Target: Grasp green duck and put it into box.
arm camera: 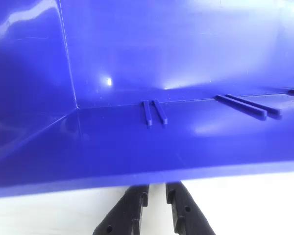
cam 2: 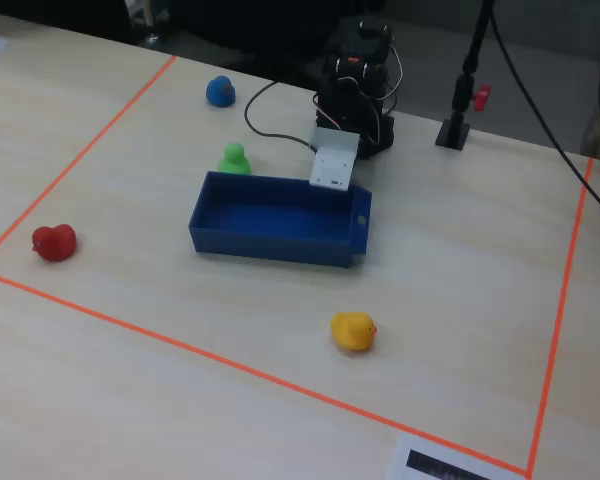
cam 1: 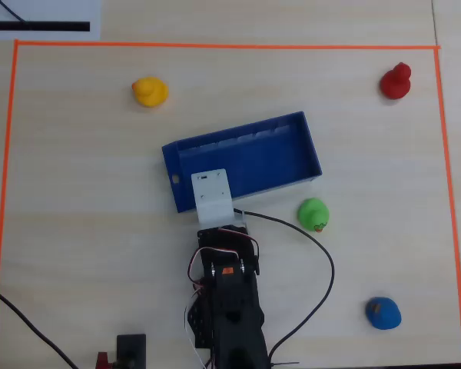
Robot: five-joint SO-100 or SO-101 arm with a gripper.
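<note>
The green duck (cam 1: 313, 214) sits on the table just outside the box's near long wall, right of the arm in the overhead view; it also shows in the fixed view (cam 2: 234, 158). The dark blue box (cam 1: 269, 161) lies in the middle of the table, empty, and is seen in the fixed view (cam 2: 270, 215) too. In the wrist view its inside (arm camera: 186, 49) fills the frame. My gripper (arm camera: 157, 188) is at the box's near wall, its black fingers almost together and holding nothing. In the overhead view a white camera mount (cam 1: 211, 196) hides it.
A yellow duck (cam 1: 149, 91), a red duck (cam 1: 396, 81) and a blue duck (cam 1: 383, 313) sit apart on the table. Orange tape (cam 1: 215, 44) borders the work area. A black cable (cam 1: 328, 265) loops between the arm and the green duck.
</note>
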